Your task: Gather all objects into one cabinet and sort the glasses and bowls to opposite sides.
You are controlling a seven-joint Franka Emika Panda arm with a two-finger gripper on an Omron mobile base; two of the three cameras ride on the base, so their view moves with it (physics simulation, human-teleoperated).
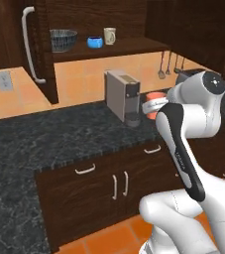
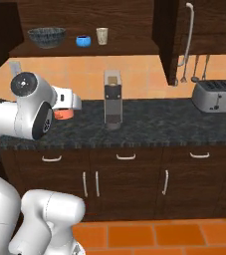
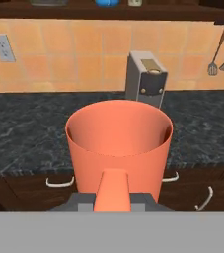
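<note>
My gripper [image 1: 152,105] is shut on the orange-red cup [image 3: 118,148], held upright above the counter's front edge, left of the coffee machine in the right base view, where the gripper [image 2: 64,107] shows the cup [image 2: 60,114] under it. In the hand view my fingertips show on either side of the cup's handle. The dark wood wall cabinet [image 1: 39,44] stands open. On its shelf [image 2: 84,50] sit the wide dark striped bowl [image 1: 63,39] [image 2: 47,36], the small blue bowl [image 1: 95,42] [image 2: 83,41] and the beige cup [image 1: 109,35] [image 2: 102,36], in that order left to right.
A grey coffee machine [image 2: 112,99] [image 3: 145,79] stands on the black stone counter [image 2: 154,124] straight ahead. A toaster [image 2: 216,95] sits far right under hanging utensils [image 2: 196,69]. The open cabinet doors [image 2: 176,40] jut out on both sides. Lower cabinets line the front.
</note>
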